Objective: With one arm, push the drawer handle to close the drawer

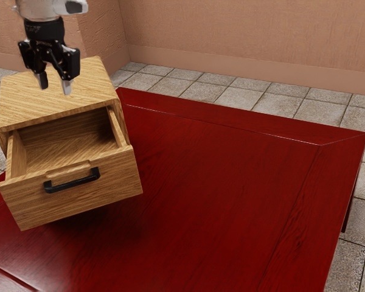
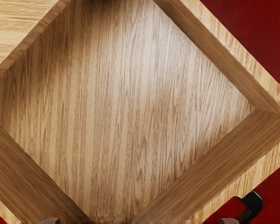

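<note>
On the exterior view's left side of the red table (image 1: pixel 219 194), a wooden box (image 1: pixel 27 94) sits at a slant. Its drawer (image 1: pixel 112 188) is open and sticks out a long way to the near side. You can see right into it, down to the bare, stripy wood at the bottom. The black handle (image 1: pixel 73 185) is on the near, front face of the drawer, by the top edge. It is shaped like a little bridge, with a gap behind its bar.

Up high, the black pincer (image 1: pixel 55 86) hangs with its tips down, apart from the box and the drawer. Its two fingers (image 1: pixel 67 87) are wide apart, and it has hold of nothing. In the wrist view, the inside of the drawer lies under the hand, and the handle is out past the front wall.

On the far side, past the table, are gray floor tiles (image 1: pixel 207 92) and a pinkish-brown wall (image 1: pixel 243 36). More tiles show at the exterior view's right.
</note>
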